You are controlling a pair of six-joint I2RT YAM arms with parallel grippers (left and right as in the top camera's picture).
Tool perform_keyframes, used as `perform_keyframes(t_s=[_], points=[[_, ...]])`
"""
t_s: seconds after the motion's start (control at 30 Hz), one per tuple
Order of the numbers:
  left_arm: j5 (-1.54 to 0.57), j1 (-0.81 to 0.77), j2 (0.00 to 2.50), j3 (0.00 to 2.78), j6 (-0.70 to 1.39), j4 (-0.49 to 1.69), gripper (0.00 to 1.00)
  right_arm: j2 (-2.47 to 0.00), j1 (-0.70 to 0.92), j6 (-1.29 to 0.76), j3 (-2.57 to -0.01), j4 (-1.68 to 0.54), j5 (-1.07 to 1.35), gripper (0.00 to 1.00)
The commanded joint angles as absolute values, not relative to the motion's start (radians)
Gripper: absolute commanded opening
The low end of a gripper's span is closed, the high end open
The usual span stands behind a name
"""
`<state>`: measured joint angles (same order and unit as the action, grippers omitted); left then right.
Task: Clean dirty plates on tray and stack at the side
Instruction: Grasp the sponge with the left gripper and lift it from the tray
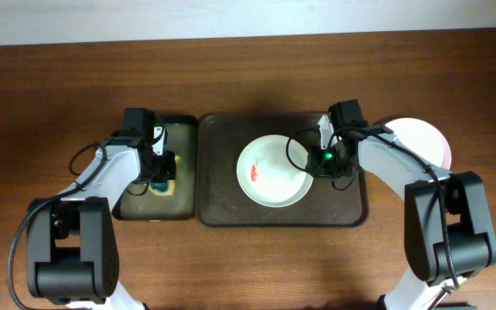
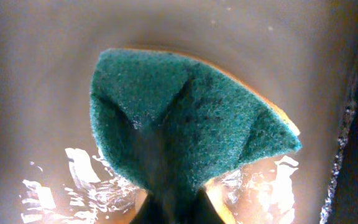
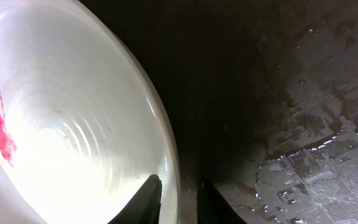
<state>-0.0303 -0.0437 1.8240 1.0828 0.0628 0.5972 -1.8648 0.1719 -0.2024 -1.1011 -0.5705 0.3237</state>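
Observation:
A white plate with a red smear lies on the dark brown tray. My right gripper is at the plate's right rim. In the right wrist view one of its fingers is inside the plate and the other outside, the right gripper opening at the rim. The smear shows at the left. My left gripper is down in the small black tray, shut on a green sponge, which is creased where my left gripper pinches it.
Another white plate sits on the table to the right of the brown tray, partly behind my right arm. Water glistens on the wet floor of the black tray around the sponge. The brown tray's floor is wet and textured.

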Motion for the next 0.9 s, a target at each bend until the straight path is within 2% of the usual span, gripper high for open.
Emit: perform_keyframes(t_s=[0.0, 0.03, 0.1, 0.17, 0.2, 0.23, 0.33, 0.47, 0.7, 0.87], points=[[-0.045, -0.033, 1.794, 1.169, 0.055, 0.633, 0.00, -1.859, 0.176, -0.200, -1.091, -0.567, 0.329, 0.30], [-0.045, -0.032, 1.771, 1.198, 0.055, 0.642, 0.00, -1.859, 0.176, -0.200, -1.091, -0.567, 0.329, 0.34], [0.005, -0.033, 1.686, 1.262, 0.055, 0.647, 0.00, -1.859, 0.177, -0.200, -1.091, -0.568, 0.329, 0.55], [0.073, -0.033, 1.571, 1.301, 0.055, 0.636, 0.00, -1.859, 0.176, -0.200, -1.091, -0.568, 0.329, 0.82], [0.086, -0.033, 1.528, 1.306, 0.055, 0.627, 0.00, -1.859, 0.176, -0.200, -1.091, -0.568, 0.329, 0.92], [0.099, -0.033, 1.484, 1.306, 0.055, 0.614, 0.00, -1.859, 0.176, -0.200, -1.091, -0.568, 0.329, 0.98], [0.102, -0.033, 1.317, 1.306, 0.055, 0.560, 0.00, -1.859, 0.176, -0.199, -1.091, -0.567, 0.319, 0.98], [0.102, -0.033, 1.215, 1.306, 0.055, 0.524, 0.00, -1.858, 0.141, -0.200, -1.157, -0.574, 0.319, 0.98], [0.090, -0.033, 1.230, 1.305, 0.059, 0.641, 0.00, -1.857, -0.069, -0.199, -1.676, -0.822, 0.408, 0.98], [0.065, -0.033, 1.270, 1.305, 0.063, 0.764, 0.00, -1.860, -0.230, -0.199, -1.744, -0.820, 0.408, 0.98]])
